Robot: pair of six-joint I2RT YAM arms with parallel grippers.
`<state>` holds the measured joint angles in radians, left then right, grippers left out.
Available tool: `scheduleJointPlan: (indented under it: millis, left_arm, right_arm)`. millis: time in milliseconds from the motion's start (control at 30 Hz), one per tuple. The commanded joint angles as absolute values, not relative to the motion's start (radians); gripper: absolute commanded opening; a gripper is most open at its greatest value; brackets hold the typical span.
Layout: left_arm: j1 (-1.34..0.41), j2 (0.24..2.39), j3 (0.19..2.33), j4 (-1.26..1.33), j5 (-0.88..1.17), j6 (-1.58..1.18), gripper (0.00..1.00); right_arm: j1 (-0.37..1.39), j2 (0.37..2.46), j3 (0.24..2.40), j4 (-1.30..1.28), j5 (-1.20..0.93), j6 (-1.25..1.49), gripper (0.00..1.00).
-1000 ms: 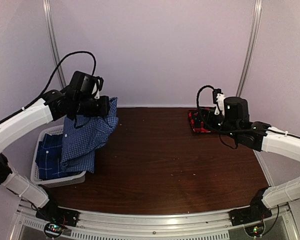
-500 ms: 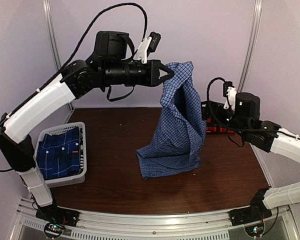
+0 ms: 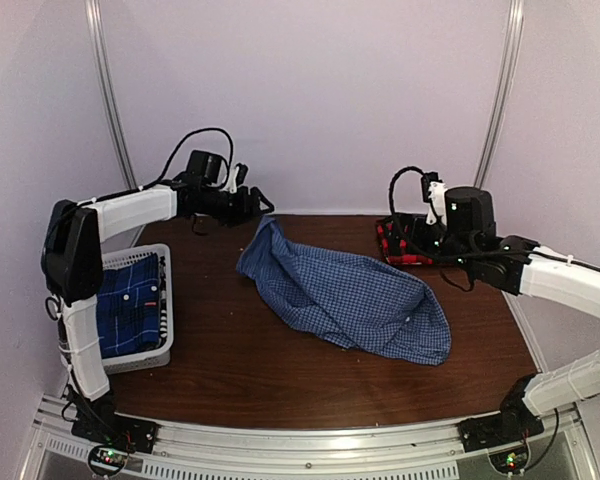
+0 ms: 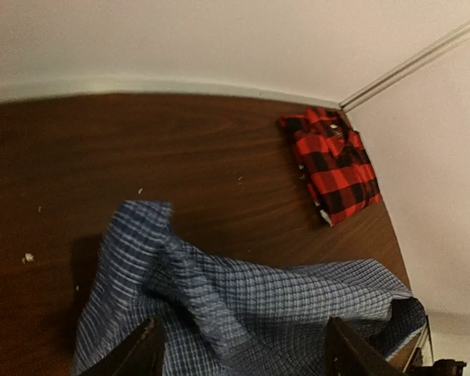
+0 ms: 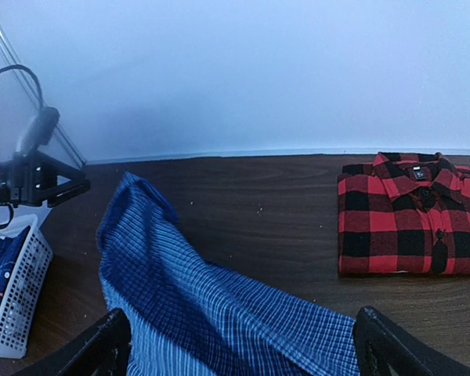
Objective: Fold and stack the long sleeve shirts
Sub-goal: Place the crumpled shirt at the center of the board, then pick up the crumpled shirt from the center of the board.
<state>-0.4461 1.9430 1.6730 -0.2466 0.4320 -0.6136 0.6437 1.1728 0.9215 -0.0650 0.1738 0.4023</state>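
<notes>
The gingham shirt (image 3: 350, 300) is lying rumpled mid-table (image 3: 280, 370), likely dropped there for folding. The left pincer (image 3: 262, 205) is hovering by its far corner, jaws apart and empty. The right pincer (image 5: 243, 317), wide apart too, is hanging near the folded red shirt (image 3: 395, 245), probably the stack's base.

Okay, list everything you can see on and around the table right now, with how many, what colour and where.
blue-and-white gingham shirt: one, crumpled and unfolded, lying across the middle of the table
red-and-black plaid shirt: one, folded, far right corner of the table
dark blue plaid shirt: one, inside the basket
basket: one, white, slotted, left edge of the table
table: one, dark brown wood
left gripper: black, open, at the far left by the gingham shirt's end, holding nothing
right gripper: black, open, near the red shirt, holding nothing
</notes>
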Motion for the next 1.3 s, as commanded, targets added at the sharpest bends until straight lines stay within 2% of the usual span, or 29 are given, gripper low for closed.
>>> scheduleJointPlan:
  millis: [0,133,533,767,967,1267]
  left_arm:
    - [-0.449,1.968,1.714,-0.265,0.474,-0.603,0.78]
    - [-0.449,1.919,1.658,-0.298,0.390,-0.615,0.85]
    - [-0.554,1.652,1.203,-0.238,0.323,-0.760,0.85]
    - [-0.662,1.602,0.983,-0.122,0.330,-0.896,0.85]
    - [-0.748,1.669,0.937,-0.030,0.338,-0.961,0.85]
    - [-0.782,1.816,1.020,0.030,0.351,-0.975,0.84]
  right_arm:
    - [0.639,1.252,0.966,-0.121,0.021,0.376,1.00]
    - [0.645,1.282,0.933,-0.121,-0.061,0.358,1.00]
    - [0.751,1.402,0.930,-0.164,-0.119,0.242,1.00]
    - [0.830,1.542,1.006,-0.225,-0.049,0.202,0.92]
    - [0.855,1.638,1.073,-0.261,-0.013,0.192,0.84]
    - [0.862,1.743,1.132,-0.260,0.066,0.203,0.78]
